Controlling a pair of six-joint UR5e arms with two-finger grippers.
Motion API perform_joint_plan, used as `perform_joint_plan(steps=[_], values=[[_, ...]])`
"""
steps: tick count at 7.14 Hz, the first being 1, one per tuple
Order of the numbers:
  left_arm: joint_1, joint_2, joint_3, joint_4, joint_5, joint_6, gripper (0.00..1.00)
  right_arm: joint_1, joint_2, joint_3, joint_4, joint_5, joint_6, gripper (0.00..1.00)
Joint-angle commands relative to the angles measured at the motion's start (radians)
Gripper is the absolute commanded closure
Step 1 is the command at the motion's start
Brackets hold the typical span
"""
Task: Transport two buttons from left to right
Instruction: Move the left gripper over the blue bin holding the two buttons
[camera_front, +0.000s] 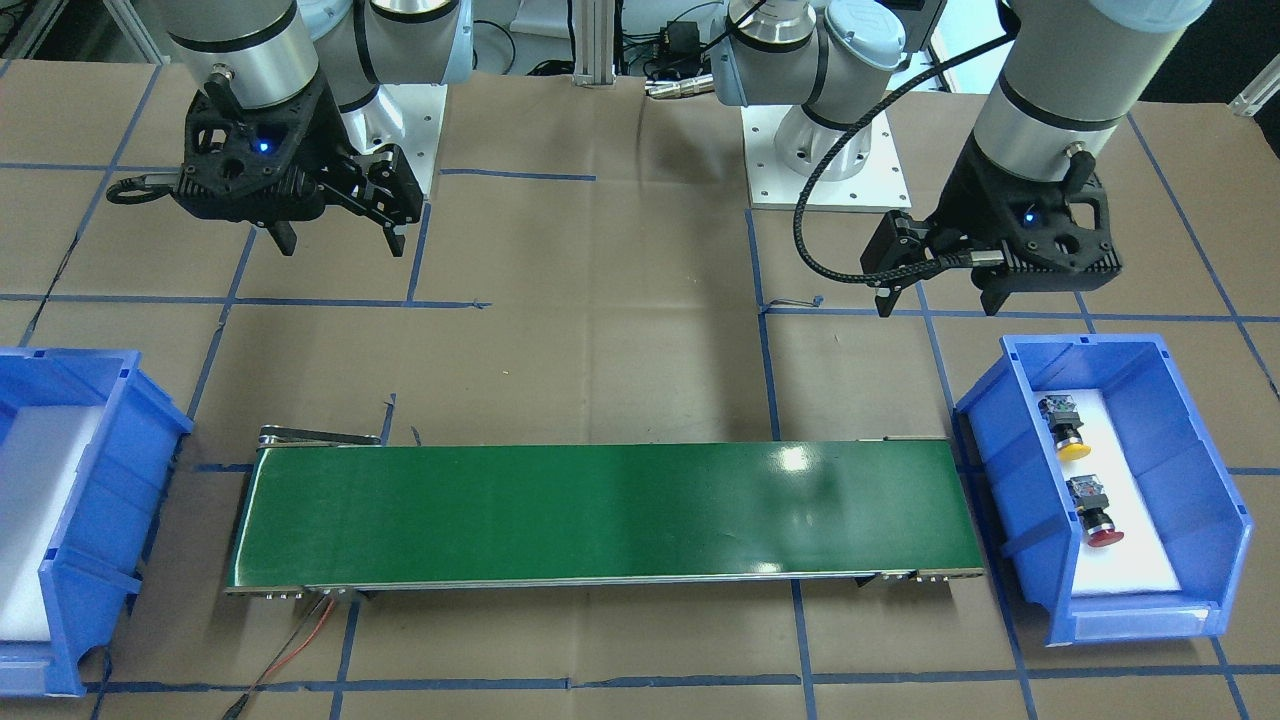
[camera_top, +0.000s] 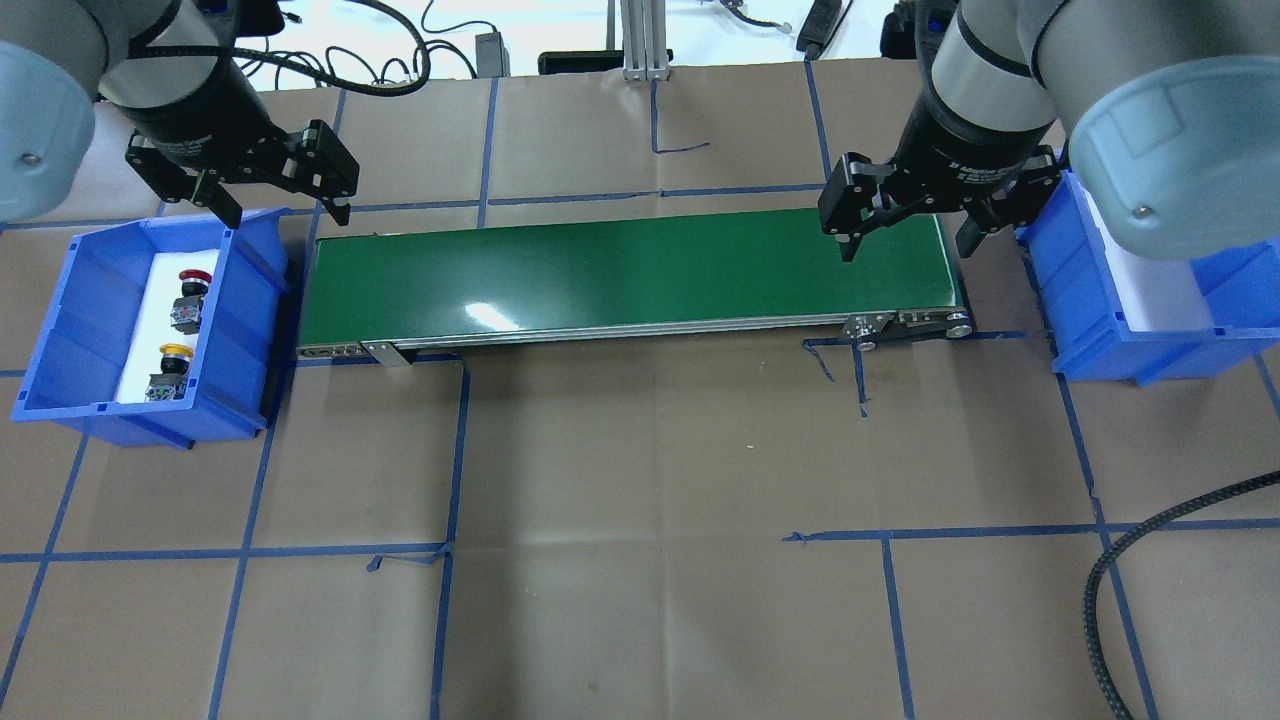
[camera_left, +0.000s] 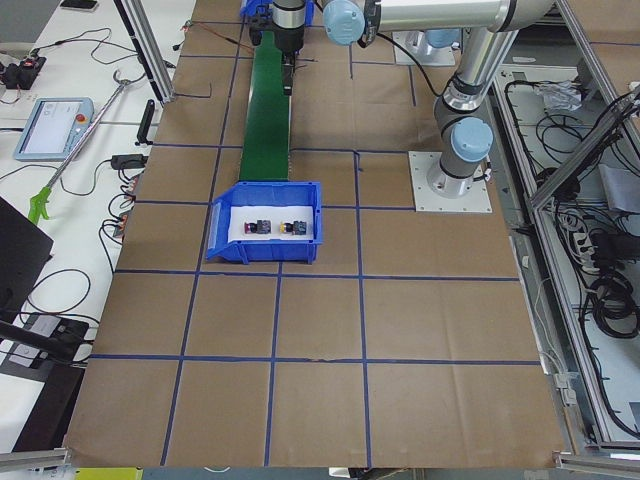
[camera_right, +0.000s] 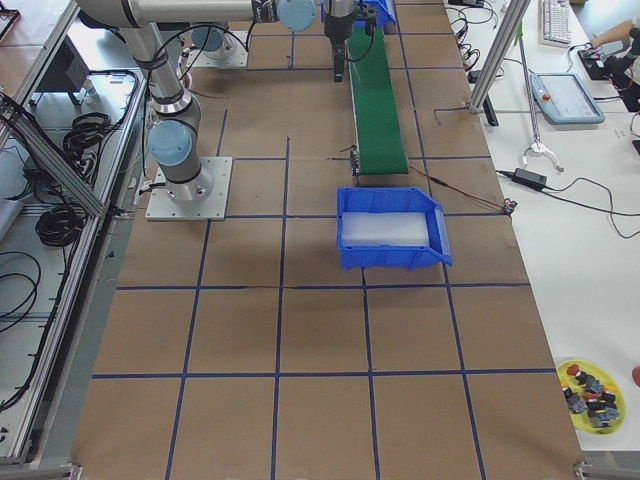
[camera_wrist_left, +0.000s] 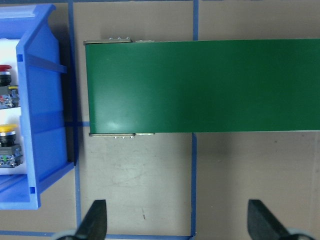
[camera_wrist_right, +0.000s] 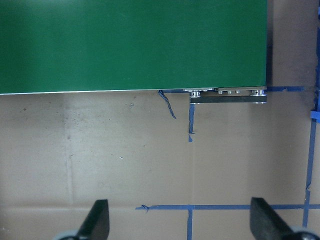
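The yellow-capped button (camera_front: 1068, 432) and the red-capped button (camera_front: 1095, 515) lie on their sides on the white liner of the blue bin (camera_front: 1120, 360) on my left side. In the overhead view the red button (camera_top: 190, 295) lies beyond the yellow button (camera_top: 168, 372). Both show at the left edge of the left wrist view: red (camera_wrist_left: 4, 82), yellow (camera_wrist_left: 7, 145). My left gripper (camera_top: 288, 212) is open and empty, raised over the table beside the belt's near edge, near its left end. My right gripper (camera_top: 906, 245) is open and empty over the table beside the belt's near edge, near its right end.
A green conveyor belt (camera_top: 630, 270) runs between the two bins. The second blue bin (camera_top: 1120, 330) on my right holds only a white liner. A black braided cable (camera_top: 1150, 560) lies at the near right. Thin wires (camera_front: 300, 640) trail from the belt.
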Motion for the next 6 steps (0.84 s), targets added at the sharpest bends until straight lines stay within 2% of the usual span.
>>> perform_joint_plan(steps=[1, 6], values=[[0.117, 0.008, -0.006, 0.000, -0.001, 0.107, 0.00, 0.000, 0.001, -0.001, 0.000, 0.000, -0.001, 0.00], [0.463, -0.027, -0.009, 0.003, -0.014, 0.393, 0.00, -0.003, 0.002, 0.000, 0.000, -0.002, -0.002, 0.00]])
